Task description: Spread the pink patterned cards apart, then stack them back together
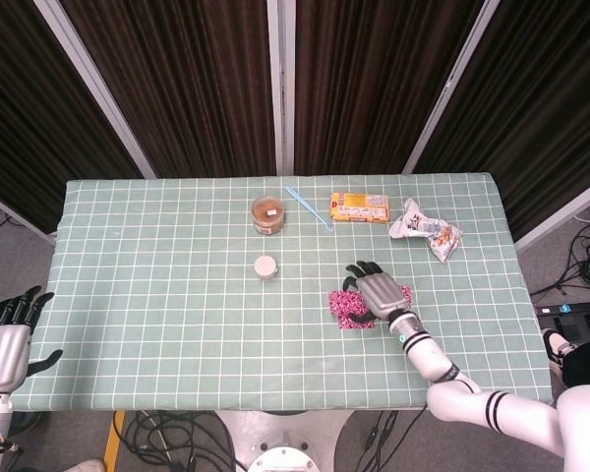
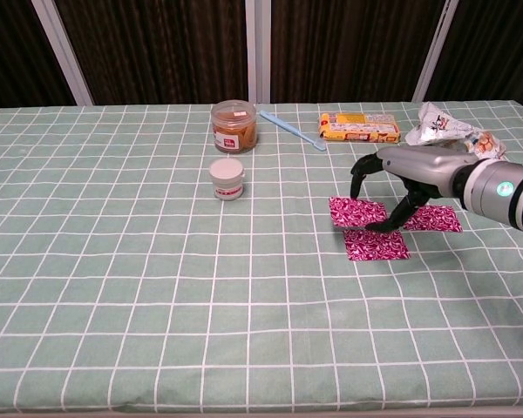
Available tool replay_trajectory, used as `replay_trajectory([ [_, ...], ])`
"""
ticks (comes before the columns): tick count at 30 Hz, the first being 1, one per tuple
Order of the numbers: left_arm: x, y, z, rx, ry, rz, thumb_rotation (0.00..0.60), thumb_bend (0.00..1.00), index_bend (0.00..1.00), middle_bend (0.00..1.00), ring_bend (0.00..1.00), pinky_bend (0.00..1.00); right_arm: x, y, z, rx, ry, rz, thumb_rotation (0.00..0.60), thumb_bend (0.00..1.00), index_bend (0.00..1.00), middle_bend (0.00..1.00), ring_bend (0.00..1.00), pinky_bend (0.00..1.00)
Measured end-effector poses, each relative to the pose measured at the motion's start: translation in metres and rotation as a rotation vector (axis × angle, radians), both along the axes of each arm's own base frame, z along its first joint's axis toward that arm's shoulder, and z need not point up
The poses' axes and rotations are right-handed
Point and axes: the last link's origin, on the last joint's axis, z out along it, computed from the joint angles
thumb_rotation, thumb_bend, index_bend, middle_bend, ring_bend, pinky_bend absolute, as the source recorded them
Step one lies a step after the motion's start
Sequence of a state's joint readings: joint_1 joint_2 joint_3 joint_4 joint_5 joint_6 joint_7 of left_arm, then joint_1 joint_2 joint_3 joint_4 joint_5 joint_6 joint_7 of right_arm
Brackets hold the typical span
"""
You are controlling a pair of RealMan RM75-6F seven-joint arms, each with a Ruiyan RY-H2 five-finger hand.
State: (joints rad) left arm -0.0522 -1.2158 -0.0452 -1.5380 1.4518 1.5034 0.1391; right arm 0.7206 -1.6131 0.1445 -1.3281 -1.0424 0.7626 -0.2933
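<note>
Cards are in a small cluster on the right half of the table (image 2: 113, 261), three pink patterned rectangles, each with its long side running left to right. The far-left card (image 2: 356, 211) is held tilted a little, its near edge overlapping the far edge of the front card (image 2: 376, 246); the right card (image 2: 432, 219) lies just beside them, flat on the checked cloth. The right hand (image 2: 399, 178) arches over the group, fingers spread and curved down, with a dark thumb holding the far-left card's near edge above the front one. It grips the far-left card and carries it just above the table.

From the chest view the three cards read as separate pieces. From the head view the hand (image 1: 374, 291) covers most of the right card, while much of the other two shows.

Farther back stand a small white tub (image 2: 227, 179), a brown jar (image 2: 234, 126), a blue stick (image 2: 292, 131), a yellow packet (image 2: 360, 127) and a crumpled wrapper (image 2: 449, 127). Only the head view shows the left hand (image 1: 8, 339), off the table's left edge, fingers apart and holding nothing.
</note>
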Motion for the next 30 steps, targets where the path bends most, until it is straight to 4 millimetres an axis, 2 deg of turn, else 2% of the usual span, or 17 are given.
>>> replay_trajectory([
  [6,-0.003,-0.004,-0.001,0.000,-0.009,0.012,0.600,0.09,0.22,0.22,0.18,0.19,-0.008,0.014,-0.005,0.019,0.046,-0.001,0.517,0.18,0.45,0.10,0.00,0.08],
  [21,-0.005,-0.005,-0.003,0.000,-0.014,0.013,0.600,0.09,0.22,0.22,0.18,0.19,-0.015,0.019,-0.010,0.011,0.084,0.008,0.513,0.18,0.43,0.10,0.00,0.08],
  [26,-0.005,-0.005,-0.003,-0.002,-0.015,0.013,0.600,0.09,0.22,0.22,0.18,0.19,-0.016,0.020,-0.011,0.013,0.081,0.007,0.508,0.18,0.39,0.10,0.00,0.08],
  [30,-0.005,-0.005,-0.003,0.000,-0.015,0.014,0.600,0.09,0.22,0.22,0.18,0.19,-0.016,0.021,-0.010,0.011,0.085,0.016,0.478,0.18,0.35,0.10,0.00,0.08],
])
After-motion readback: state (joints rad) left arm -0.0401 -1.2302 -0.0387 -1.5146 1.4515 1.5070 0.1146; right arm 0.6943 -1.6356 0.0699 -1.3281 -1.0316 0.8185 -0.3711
